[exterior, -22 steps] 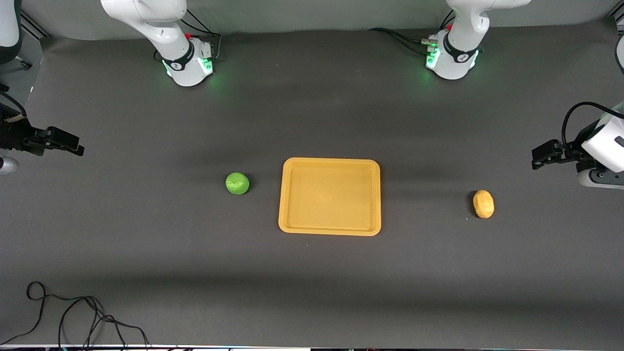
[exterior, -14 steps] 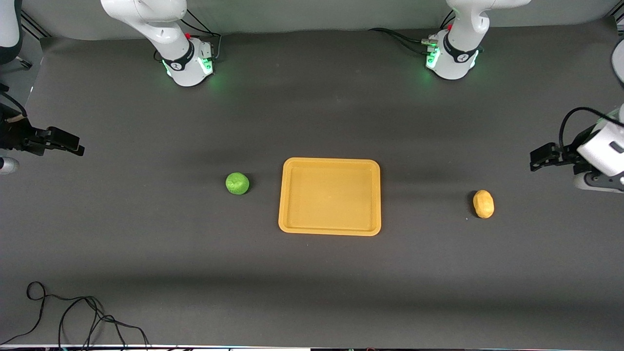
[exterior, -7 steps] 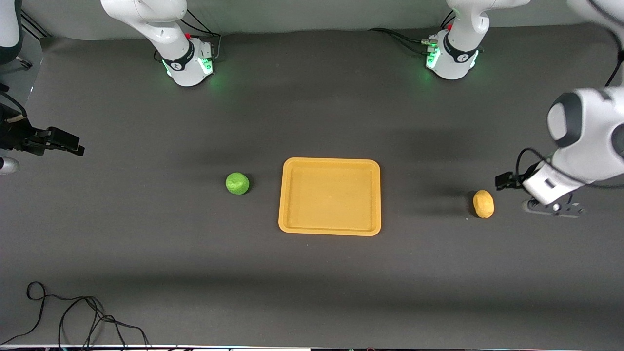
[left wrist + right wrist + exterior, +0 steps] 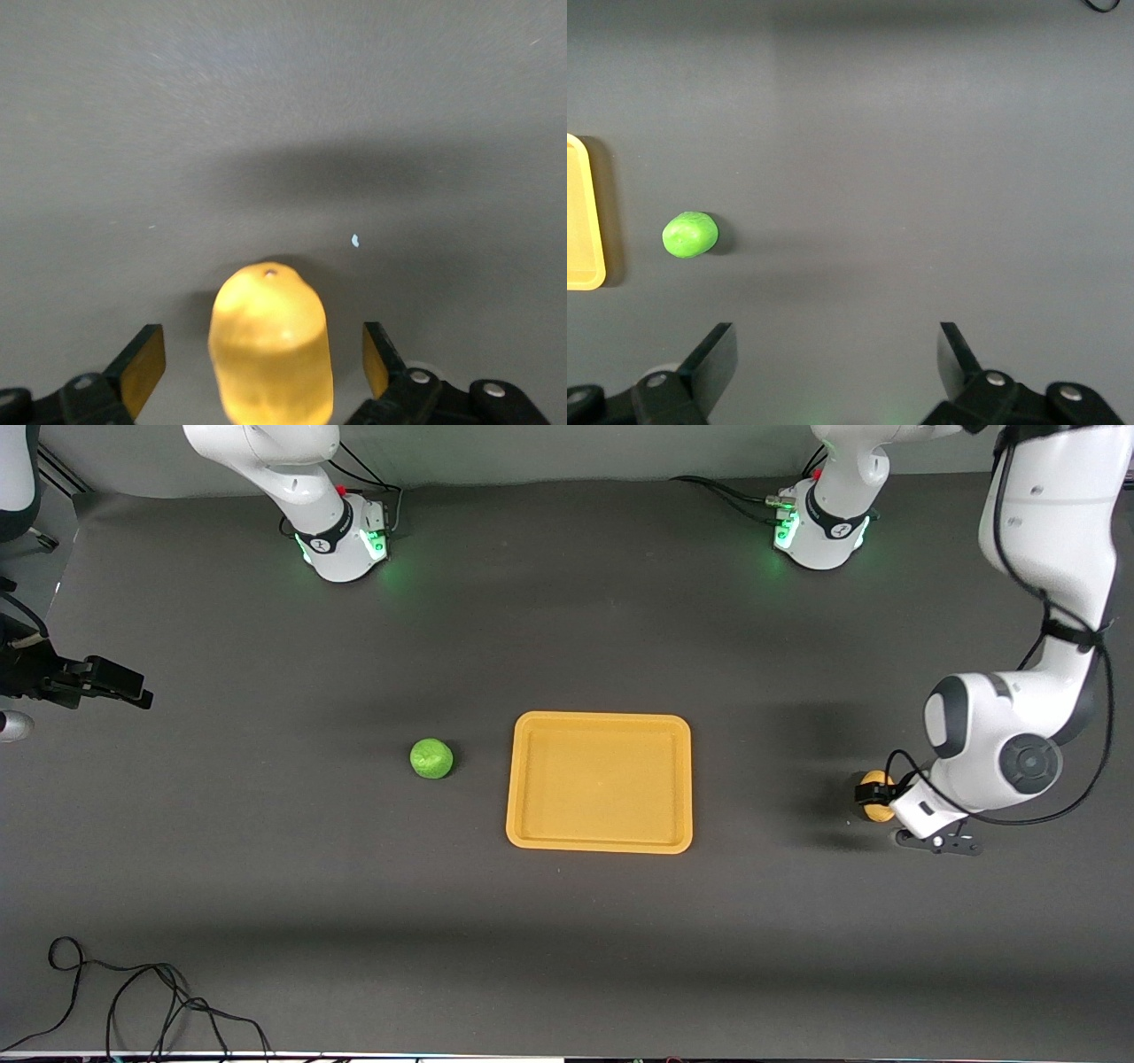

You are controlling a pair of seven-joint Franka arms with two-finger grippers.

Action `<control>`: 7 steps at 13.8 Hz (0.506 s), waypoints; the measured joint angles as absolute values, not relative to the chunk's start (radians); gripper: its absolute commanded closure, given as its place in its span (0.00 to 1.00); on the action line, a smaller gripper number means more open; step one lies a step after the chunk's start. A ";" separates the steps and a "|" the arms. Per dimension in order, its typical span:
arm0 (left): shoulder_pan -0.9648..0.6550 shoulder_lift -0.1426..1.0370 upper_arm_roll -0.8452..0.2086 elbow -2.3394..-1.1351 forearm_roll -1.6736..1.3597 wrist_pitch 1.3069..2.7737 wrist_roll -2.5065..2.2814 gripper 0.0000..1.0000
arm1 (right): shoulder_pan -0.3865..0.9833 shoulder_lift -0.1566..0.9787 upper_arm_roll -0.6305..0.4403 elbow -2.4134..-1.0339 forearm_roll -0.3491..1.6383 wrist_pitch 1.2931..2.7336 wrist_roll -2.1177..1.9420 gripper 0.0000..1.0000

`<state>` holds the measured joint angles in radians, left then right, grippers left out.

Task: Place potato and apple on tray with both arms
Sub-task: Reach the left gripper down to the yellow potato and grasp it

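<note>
Potato (image 4: 873, 797) lies on the bench at the tray's (image 4: 600, 841) three o'clock, well apart from it, between the spread fingers of the left pincer (image 4: 264, 367), untouched. Lower a little, keep it centred, then close across its narrow width. Apple (image 4: 431, 759) sits near the tray's nine o'clock; the right pincer (image 4: 837, 354) waits, fingers apart.

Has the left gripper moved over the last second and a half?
Yes. The left gripper has come down almost straight and now straddles the potato, fingers open.
</note>
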<state>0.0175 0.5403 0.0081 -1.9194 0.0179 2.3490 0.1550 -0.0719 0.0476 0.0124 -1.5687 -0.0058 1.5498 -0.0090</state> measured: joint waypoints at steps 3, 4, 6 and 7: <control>0.019 0.562 0.010 -1.912 0.018 2.349 0.156 0.57 | -0.072 0.048 0.012 -1.569 -0.006 1.551 -0.009 0.00; 0.020 0.561 0.011 -1.908 0.017 2.348 0.155 0.75 | -0.072 0.048 0.012 -1.569 -0.006 1.551 -0.009 0.00; 0.022 0.553 0.011 -1.893 0.016 2.314 0.149 0.88 | -0.072 0.048 0.012 -1.568 -0.006 1.552 -0.009 0.00; 0.022 0.545 0.011 -1.878 0.015 2.285 0.141 0.88 | -0.072 0.048 0.012 -1.568 -0.006 1.552 -0.009 0.00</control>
<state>0.0224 0.5452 0.0115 -1.8785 0.0147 2.2853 0.1414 -0.0717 0.0477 0.0122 -1.5684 -0.0058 1.5520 -0.0090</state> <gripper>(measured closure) 0.423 0.000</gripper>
